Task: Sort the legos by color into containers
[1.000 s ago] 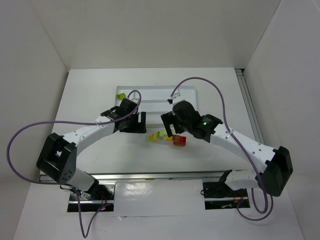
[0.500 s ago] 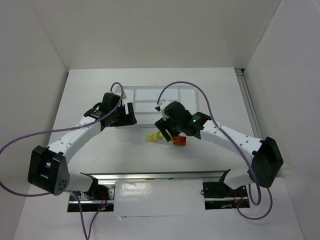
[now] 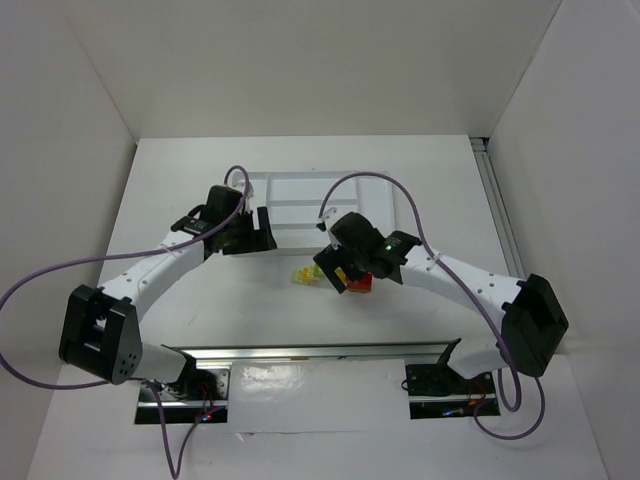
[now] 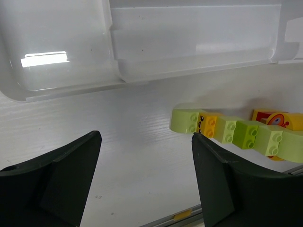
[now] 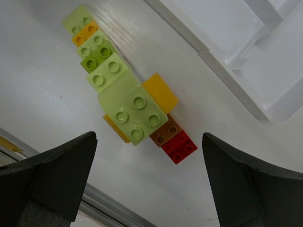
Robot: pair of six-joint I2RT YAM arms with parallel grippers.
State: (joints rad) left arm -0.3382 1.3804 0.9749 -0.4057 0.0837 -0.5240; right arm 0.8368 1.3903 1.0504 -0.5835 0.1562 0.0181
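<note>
The legos lie in one cluster on the table just in front of the white tray (image 3: 300, 192). In the right wrist view, a row of small lime bricks (image 5: 97, 52) with one orange leads to a big lime brick (image 5: 135, 111). Yellow-orange (image 5: 161, 92), brownish (image 5: 165, 131) and red (image 5: 179, 146) bricks touch it. My right gripper (image 5: 149, 142) (image 3: 336, 276) is open and empty above the cluster. My left gripper (image 4: 146, 142) (image 3: 262, 230) is open and empty over the tray's near edge (image 4: 142, 78). The brick row (image 4: 227, 130) lies to its right.
White walls close in the table on three sides. A metal rail (image 3: 310, 352) runs along the near edge by the arm bases. Purple cables (image 3: 390, 185) loop above both arms. The tray's corner (image 5: 236, 33) shows at the upper right of the right wrist view.
My left gripper has swung left and back along the tray's near edge. My right gripper has moved down and slightly toward me, over the lego cluster. The bricks have not moved.
</note>
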